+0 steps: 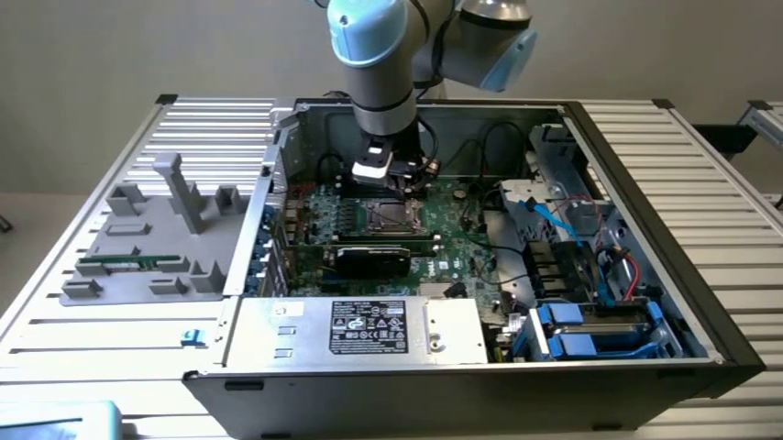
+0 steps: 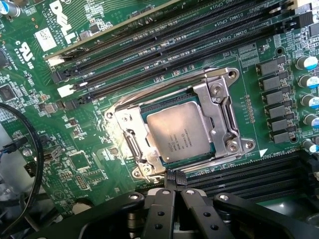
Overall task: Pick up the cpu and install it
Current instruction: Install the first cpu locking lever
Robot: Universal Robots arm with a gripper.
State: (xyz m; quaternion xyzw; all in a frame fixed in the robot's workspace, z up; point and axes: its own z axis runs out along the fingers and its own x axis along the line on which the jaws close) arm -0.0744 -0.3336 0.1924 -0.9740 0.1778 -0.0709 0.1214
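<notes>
The cpu (image 2: 179,132), a pale silver square chip, lies flat in the motherboard socket with the metal retention frame (image 2: 219,117) around it. My gripper (image 2: 175,178) is shut, its two black fingers pressed together with nothing between them. Their tips hover just beside the socket's edge farthest from the exterior camera, apart from the chip. In the exterior view the gripper (image 1: 389,191) hangs straight down inside the open computer case (image 1: 404,385), just behind the socket and cpu (image 1: 389,216).
Black memory slots (image 2: 164,47) run beside the socket. A black graphics card (image 1: 373,259) sits in front of it, and a power supply (image 1: 367,328) fills the case's front. Blue drive bays (image 1: 588,330) and cables are on the exterior view's right. A grey fixture (image 1: 147,247) holds a green memory stick (image 1: 123,263).
</notes>
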